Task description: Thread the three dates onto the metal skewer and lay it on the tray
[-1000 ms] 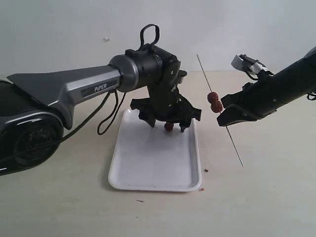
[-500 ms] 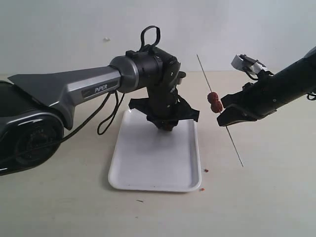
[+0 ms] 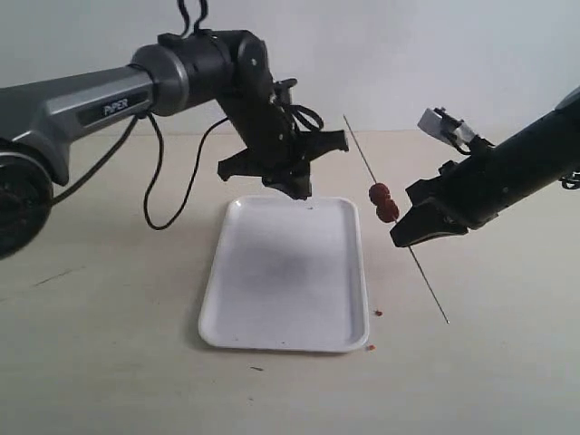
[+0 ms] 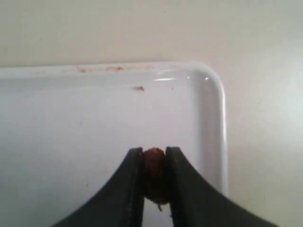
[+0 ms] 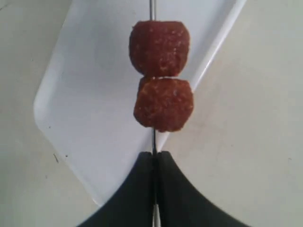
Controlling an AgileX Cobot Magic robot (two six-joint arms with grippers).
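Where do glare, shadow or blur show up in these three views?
Exterior view: a soft diffuse shadow lies on the tray below the left gripper. Left wrist view: small glare spots on the tray's rim; the held date looks dark and soft. Right wrist view: the two dates on the skewer are fairly sharp.

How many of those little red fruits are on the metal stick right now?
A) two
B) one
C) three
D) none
A: two dates sit stacked on the skewer, while the third date is pinched in the left hand.
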